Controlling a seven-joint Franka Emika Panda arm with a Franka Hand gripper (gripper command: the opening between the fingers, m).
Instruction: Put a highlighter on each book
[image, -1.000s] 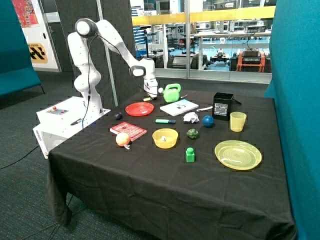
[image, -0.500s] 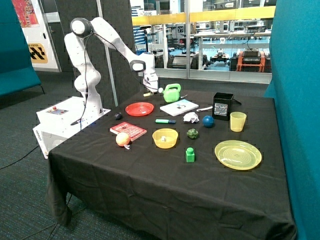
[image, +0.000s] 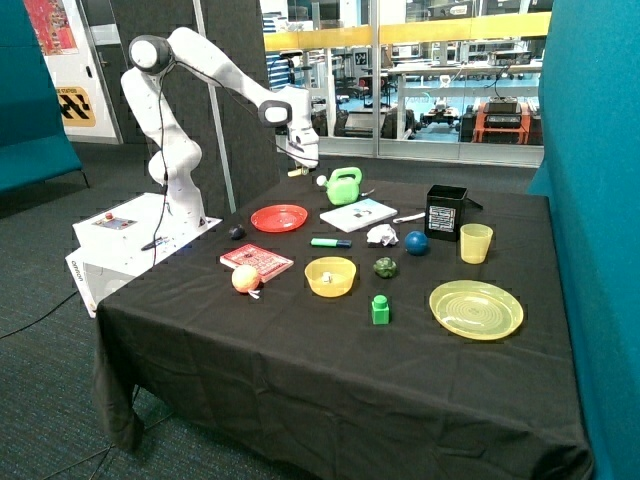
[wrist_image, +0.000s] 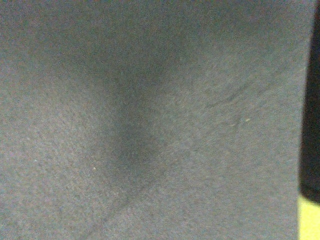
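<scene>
The white book (image: 357, 214) lies at the back of the table, with nothing on it. The red book (image: 257, 261) lies near the table's edge on the robot's side, also bare. A green highlighter (image: 330, 242) lies on the cloth between the white book and a yellow bowl. My gripper (image: 301, 166) hangs above the back of the table, behind the red plate, shut on a yellow highlighter (image: 295, 172). A yellow bit of the highlighter (wrist_image: 310, 220) shows at the edge of the wrist view, over black cloth.
A red plate (image: 279, 217), a green watering can (image: 344, 186), a black box (image: 445, 211), a yellow cup (image: 476, 242), a blue ball (image: 416, 242), crumpled paper (image: 381, 235), a yellow bowl (image: 330, 275), a green block (image: 380, 310) and a yellow plate (image: 476, 309) stand around the books.
My gripper has risen from the cloth behind the red plate, and the yellow highlighter has come up with it.
</scene>
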